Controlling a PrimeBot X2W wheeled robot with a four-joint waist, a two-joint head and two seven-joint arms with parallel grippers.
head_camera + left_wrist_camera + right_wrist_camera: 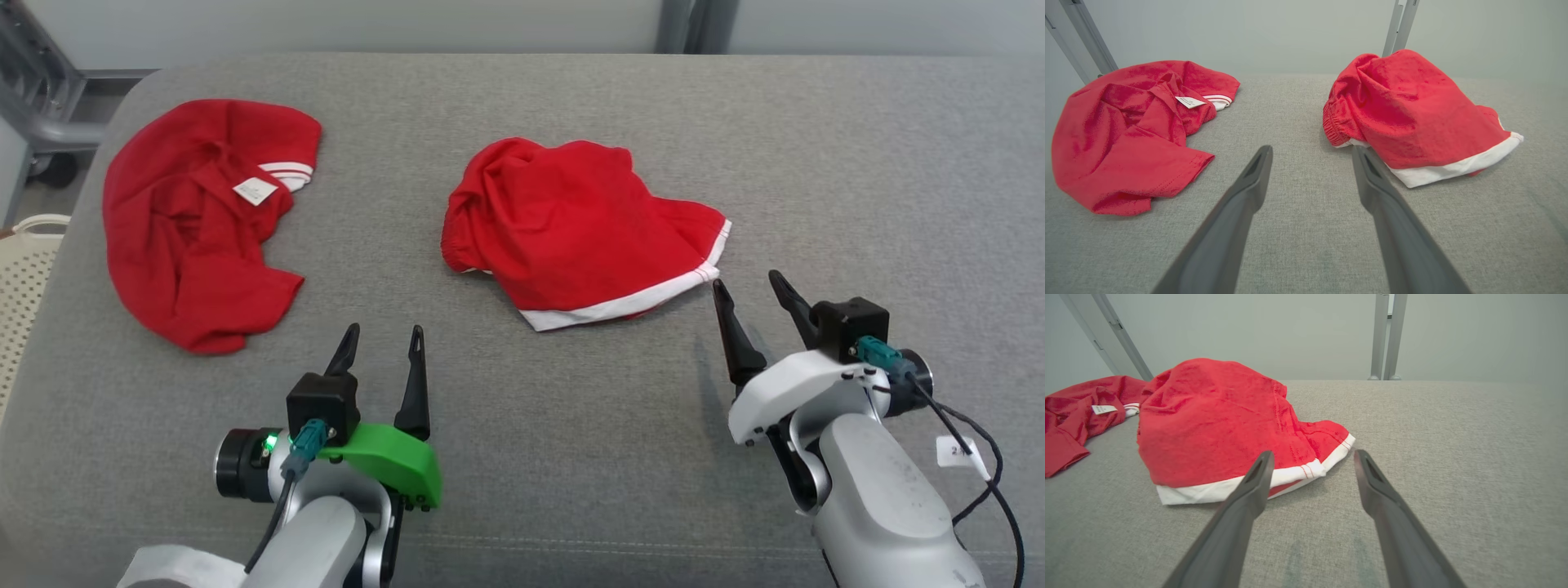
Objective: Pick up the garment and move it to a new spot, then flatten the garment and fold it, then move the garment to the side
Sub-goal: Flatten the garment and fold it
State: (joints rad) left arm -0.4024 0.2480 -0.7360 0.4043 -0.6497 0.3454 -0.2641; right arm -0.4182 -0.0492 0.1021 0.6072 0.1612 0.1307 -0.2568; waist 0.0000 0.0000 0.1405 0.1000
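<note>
1. Hovering released, my left end effector (384, 328) grasps nothing over the grey fabric surface (571, 457).
2. My right end effector (747, 279), also spread, sits just beside the crumpled white-hemmed red shorts (571, 229), mid-surface.
3. A crumpled red T-shirt (188, 245) lies far left.
4. Cream perforated basket (24, 269), left edge: contents hidden.

The shorts (580, 229) lie near the middle of the worktop (857, 163). To the left of the shorts, well apart from them and on the same worktop, lies the shirt (192, 237), and a label (255, 190) lies on top of it. The right hand (747, 280) is just before the front right corner of the shorts. The left hand (384, 329) is before the shorts and to their left, clearly apart. Far to the left of the shorts, beyond the worktop's edge, stands a basket (24, 278).
</note>
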